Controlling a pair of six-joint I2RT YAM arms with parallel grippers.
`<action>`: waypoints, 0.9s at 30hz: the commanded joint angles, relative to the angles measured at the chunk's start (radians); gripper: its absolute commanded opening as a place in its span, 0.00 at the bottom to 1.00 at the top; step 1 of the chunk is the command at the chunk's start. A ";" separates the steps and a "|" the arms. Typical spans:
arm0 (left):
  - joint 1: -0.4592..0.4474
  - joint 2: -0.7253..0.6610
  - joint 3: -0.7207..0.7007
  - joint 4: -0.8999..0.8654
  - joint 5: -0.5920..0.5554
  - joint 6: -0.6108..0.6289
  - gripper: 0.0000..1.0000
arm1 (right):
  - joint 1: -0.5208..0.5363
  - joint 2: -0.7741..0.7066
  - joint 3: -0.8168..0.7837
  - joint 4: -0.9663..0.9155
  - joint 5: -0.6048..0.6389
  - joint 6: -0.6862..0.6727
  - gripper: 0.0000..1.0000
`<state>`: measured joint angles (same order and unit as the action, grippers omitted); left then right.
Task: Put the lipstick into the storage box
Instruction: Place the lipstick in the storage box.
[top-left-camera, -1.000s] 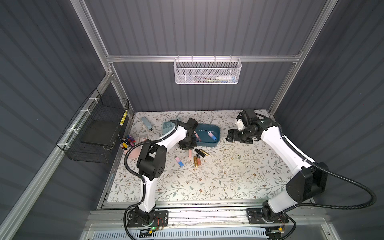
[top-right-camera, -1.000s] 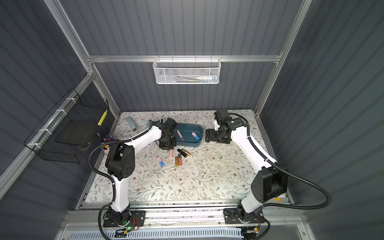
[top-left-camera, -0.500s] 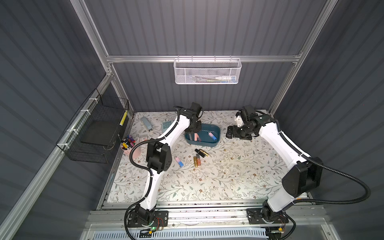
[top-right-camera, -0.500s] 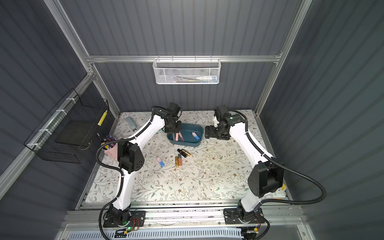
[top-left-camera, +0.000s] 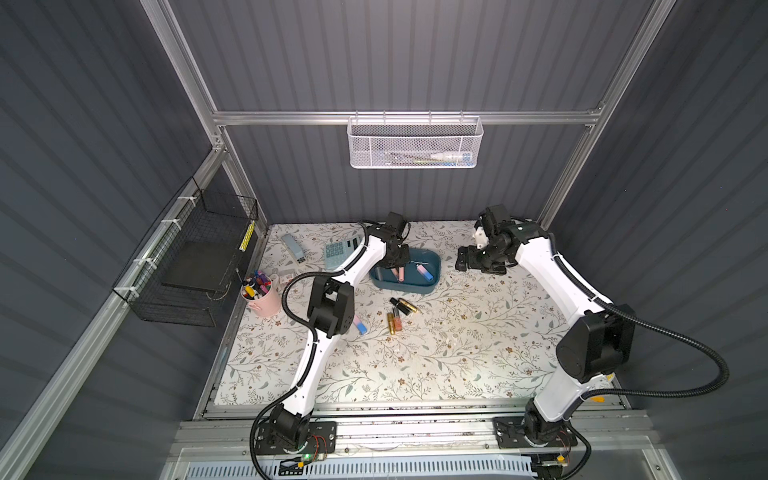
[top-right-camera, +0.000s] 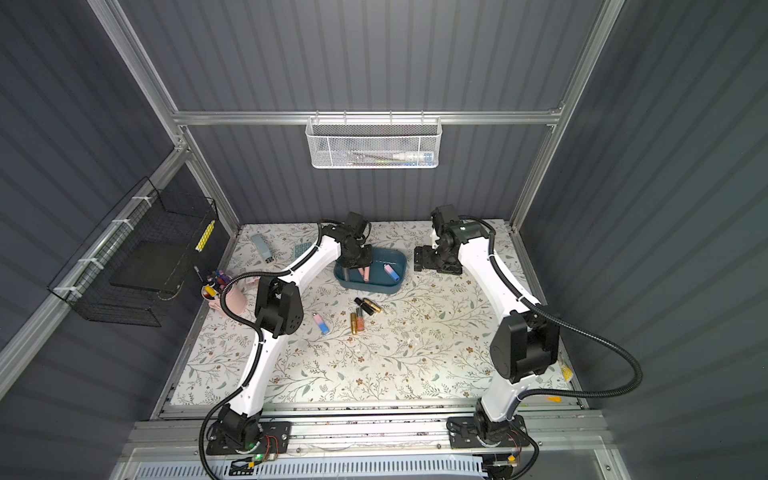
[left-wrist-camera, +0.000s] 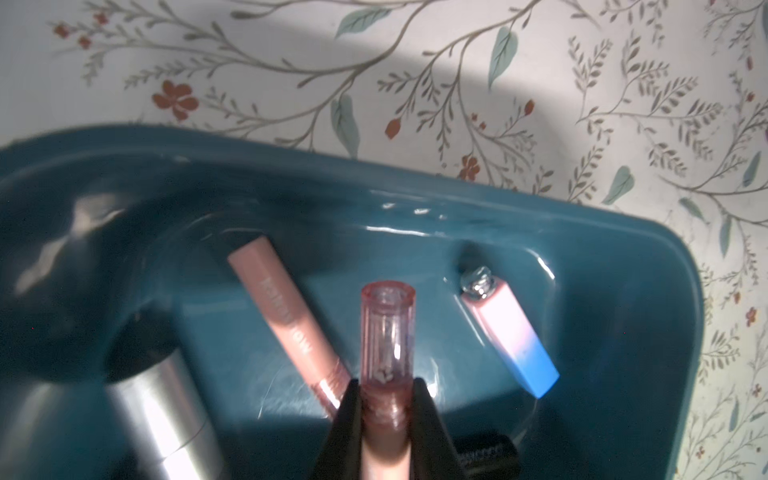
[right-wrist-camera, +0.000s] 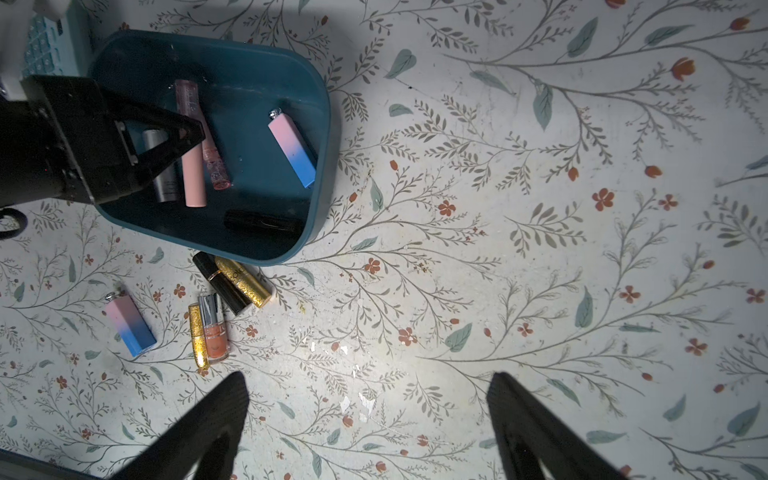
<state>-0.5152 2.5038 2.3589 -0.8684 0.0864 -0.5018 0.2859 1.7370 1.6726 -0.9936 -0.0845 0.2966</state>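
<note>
In both top views, your left arm (top-left-camera: 357, 266) (top-right-camera: 316, 262) stretches over the teal box (top-left-camera: 409, 289) (top-right-camera: 374, 287) on the far side of the desk (top-left-camera: 457, 353). The left jaws sit inside its rim, holding a pink lipstick (top-left-camera: 401, 273). Your right arm (top-left-camera: 540, 266) is beside the box, apart from it.

Left wrist view: the left jaws are clamped on the clear pink lipstick (left-wrist-camera: 387, 328). It points over the box (left-wrist-camera: 623, 299) floor, between a pale pink tube (left-wrist-camera: 286, 320) and a pink-and-blue stick (left-wrist-camera: 509, 336).

Right wrist view: the right jaws stand wide apart over the desk (right-wrist-camera: 498, 249), holding nothing. The box (right-wrist-camera: 322, 124) lies beyond them, with loose sticks (right-wrist-camera: 245, 282) just outside it.
</note>
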 joint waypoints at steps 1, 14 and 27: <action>0.006 0.030 -0.016 0.063 0.052 -0.026 0.14 | -0.009 0.011 0.029 -0.043 0.017 -0.023 0.92; 0.006 0.047 -0.047 0.133 0.114 -0.026 0.53 | -0.024 -0.005 0.002 -0.056 0.017 -0.044 0.92; 0.002 -0.157 -0.083 0.089 0.070 -0.011 0.68 | -0.004 -0.048 -0.067 -0.027 0.010 -0.074 0.90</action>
<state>-0.5144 2.4706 2.3035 -0.7483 0.1730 -0.5308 0.2703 1.7206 1.6157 -1.0183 -0.0818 0.2493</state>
